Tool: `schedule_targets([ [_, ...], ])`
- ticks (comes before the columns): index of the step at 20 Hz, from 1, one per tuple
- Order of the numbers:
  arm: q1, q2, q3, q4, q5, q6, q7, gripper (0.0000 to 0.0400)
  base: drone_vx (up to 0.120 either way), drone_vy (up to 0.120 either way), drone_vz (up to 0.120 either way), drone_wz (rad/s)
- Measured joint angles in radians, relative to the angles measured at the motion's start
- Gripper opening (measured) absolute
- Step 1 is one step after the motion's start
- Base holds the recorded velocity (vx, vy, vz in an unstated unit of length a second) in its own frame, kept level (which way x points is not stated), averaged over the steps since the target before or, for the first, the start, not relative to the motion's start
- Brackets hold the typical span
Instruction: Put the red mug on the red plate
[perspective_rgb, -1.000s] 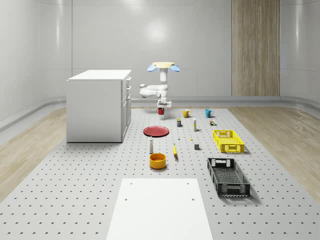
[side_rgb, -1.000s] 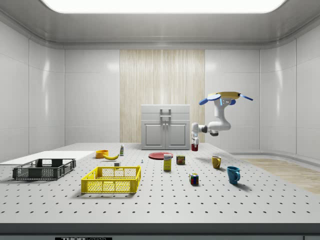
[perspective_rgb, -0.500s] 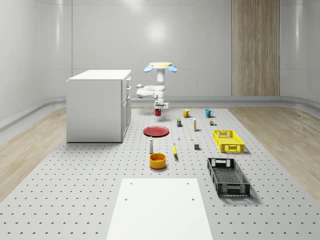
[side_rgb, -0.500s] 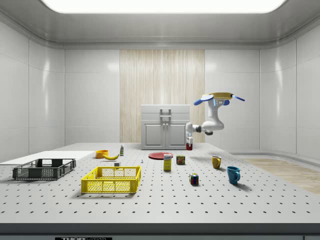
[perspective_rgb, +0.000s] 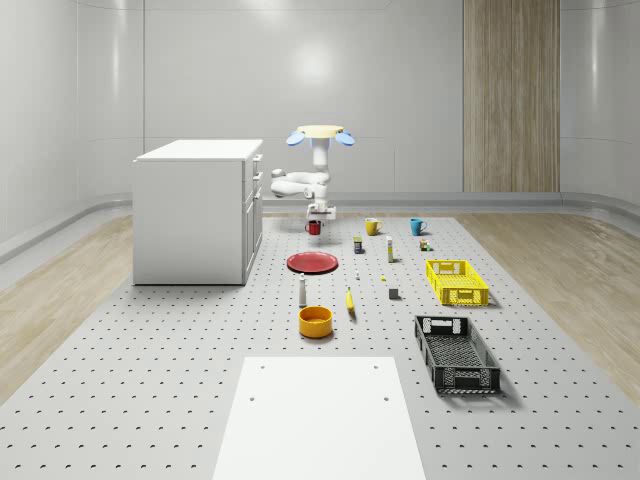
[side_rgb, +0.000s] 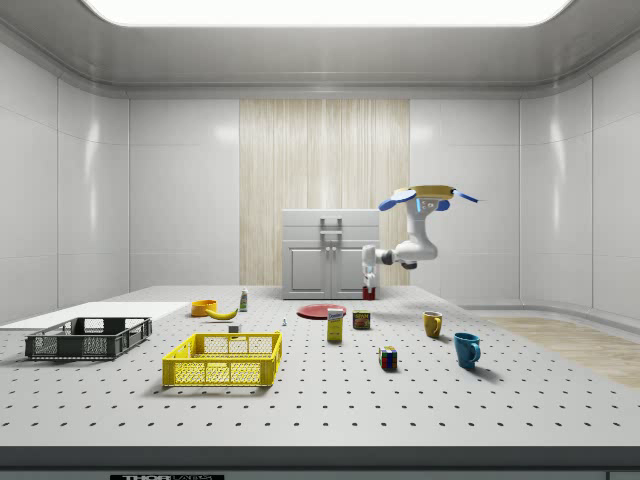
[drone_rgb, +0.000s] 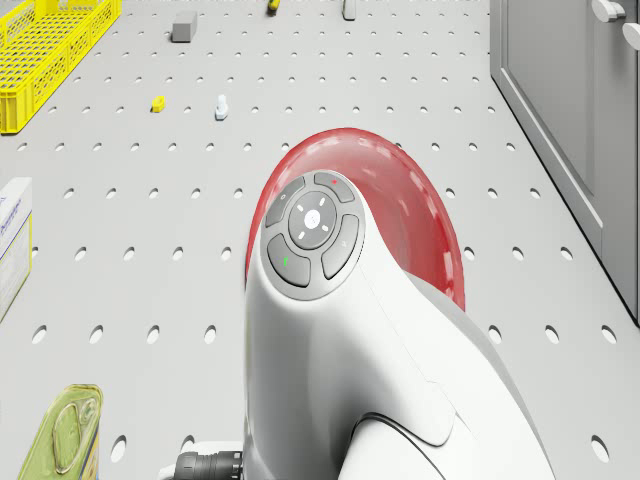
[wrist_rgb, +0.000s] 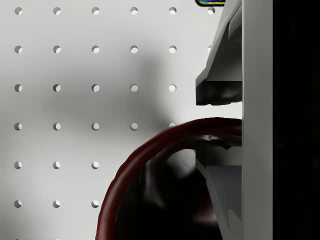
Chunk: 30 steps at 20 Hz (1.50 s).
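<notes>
Drone (perspective_rgb: 320, 133): hovers above the table's far end, beside the cabinet (perspective_rgb: 197, 210).
Arm (side_rgb: 412, 247): hangs bent under the drone, wrist pointing down.
Gripper (side_rgb: 369, 288): fingers (wrist_rgb: 220, 92) clamp the mug's rim, one inside, one outside.
Mug (perspective_rgb: 313, 228): held aloft, seemingly just beyond the plate (perspective_rgb: 313, 262).
Table (perspective_rgb: 180, 350): grey, perforated.
Room: pale walls, one wood panel.

cabinet (perspective_rgb: 198, 210): white, on the surface's (perspective_rgb: 150, 370) far part, at the whole-scene view's left
yellow mug (perspective_rgb: 371, 227): upright, just beside the blue mug (perspective_rgb: 416, 226)
yellow crate (perspective_rgb: 456, 281): at the right, beyond the black crate (perspective_rgb: 456, 353)
orange bowl (perspective_rgb: 315, 321): near the banana (perspective_rgb: 350, 300)
white bottle (perspective_rgb: 302, 291): upright, between the bowl and the cabinet
white sheet (perspective_rgb: 320, 420): flat at the near edge
cube (side_rgb: 387, 358): multicoloured, beside the blue mug in the side view
</notes>
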Motion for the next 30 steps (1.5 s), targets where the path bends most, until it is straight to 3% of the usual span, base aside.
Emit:
schedule_targets([
  [19, -0.006, -0.033, 0.006, 0.001, 0.013, 0.031, 0.005, 0.0099, 0.120, -0.008, 0.000, 0.000],
  [30, -0.008, -0.049, 0.008, 0.002, 0.019, 0.046, 0.006, 0.0099, 0.120, 0.000, -0.051, 0.000],
])
